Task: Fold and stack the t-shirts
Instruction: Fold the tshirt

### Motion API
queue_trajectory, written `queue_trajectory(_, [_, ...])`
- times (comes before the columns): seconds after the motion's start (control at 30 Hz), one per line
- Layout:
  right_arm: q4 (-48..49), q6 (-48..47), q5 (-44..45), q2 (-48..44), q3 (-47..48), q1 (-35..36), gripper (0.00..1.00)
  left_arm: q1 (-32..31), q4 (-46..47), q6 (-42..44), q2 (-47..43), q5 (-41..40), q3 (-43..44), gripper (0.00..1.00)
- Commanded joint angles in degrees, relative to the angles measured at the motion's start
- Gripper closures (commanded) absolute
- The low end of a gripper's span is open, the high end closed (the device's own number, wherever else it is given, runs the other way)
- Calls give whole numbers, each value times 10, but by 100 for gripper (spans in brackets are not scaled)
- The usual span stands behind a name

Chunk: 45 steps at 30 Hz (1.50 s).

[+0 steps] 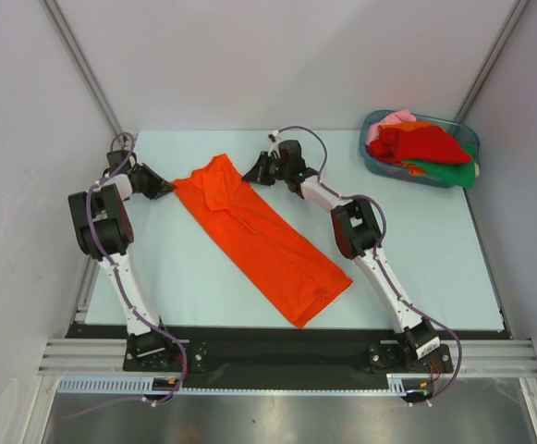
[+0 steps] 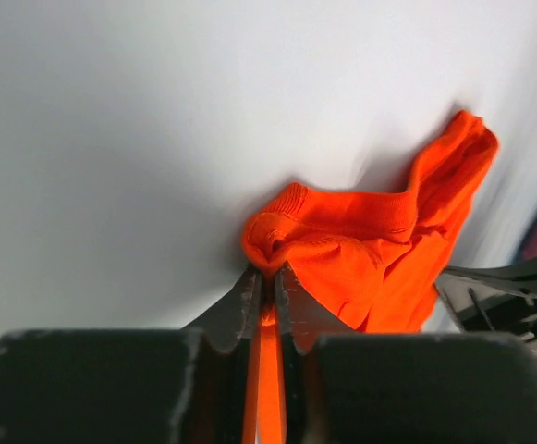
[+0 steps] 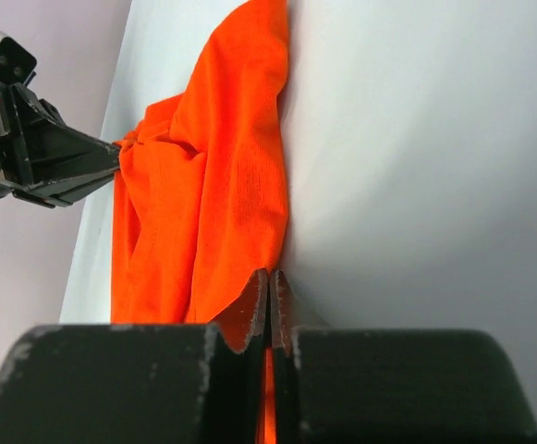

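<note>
**Two thin pinches at the collar end**

Nearest my wrist cameras, the left gripper (image 2: 266, 277) is clamped on a bunched corner of the orange shirt (image 1: 263, 236). The right gripper (image 3: 270, 280) is pinched on the opposite edge, with cloth showing between its jaws.

Both bites look shallow. If I lift unevenly, one corner could slip free. Either grip may also hold only the top layer, so the narrow fold could fall open.

The shirt lies on the table (image 1: 434, 250) as a long strip. Its long axis runs diagonally, collar end far-left between the grippers and hem near-right. The other shirts (image 1: 421, 145) sit heaped in the tub (image 1: 376, 159), well apart.
</note>
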Motion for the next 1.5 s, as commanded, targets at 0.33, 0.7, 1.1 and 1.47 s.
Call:
queue_trajectory(0.33, [130,-4,127,-133,-227,-42,100,-92,39,-78,131,19,213,99])
queue_trajectory(0.7, [208,-8,142,-221,-394,-113,100,-212,123,-201,296,-12,465,91])
queue_trajectory(1.1, [187,-37,105,-199,-353,-155,100,-251,249,-296,341,-116,485,88])
queue_trajectory(1.47, [43,-95,120,-190,-242,-156,60,-243,199,-226,293,-162,490,52])
